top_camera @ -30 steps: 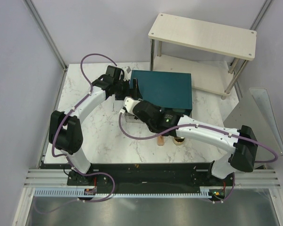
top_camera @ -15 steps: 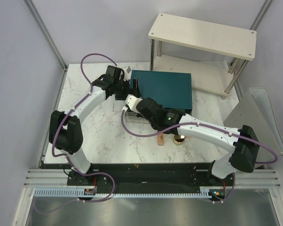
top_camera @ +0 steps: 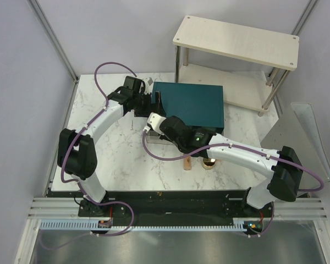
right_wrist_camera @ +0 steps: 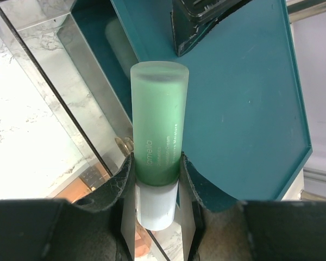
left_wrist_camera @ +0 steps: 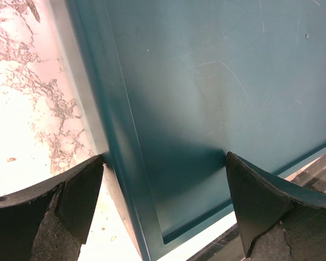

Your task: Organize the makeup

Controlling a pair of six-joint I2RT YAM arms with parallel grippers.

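Right wrist: right pincer (right_wrist_camera: 156,171) clamped on mint-green tube (right_wrist_camera: 158,125), white cap nearest the wrist, tube above the opened teal box (right_wrist_camera: 244,109) | left wrist: left pincer (left_wrist_camera: 165,163) wide, fingertips against the teal box | top external: peach-tan tube (top_camera: 186,163) and compact (top_camera: 209,163) on worktop (top_camera: 121,159), by the right arm.

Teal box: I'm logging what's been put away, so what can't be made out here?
- Inside of the teal box: top view, covered by its top and the right arm; right wrist view shows much of the open clear drawer's inside, left of the green tube.
- The gold compact and tan tube: top view, tiny, partly under the right arm.
- The round pads: in no view.
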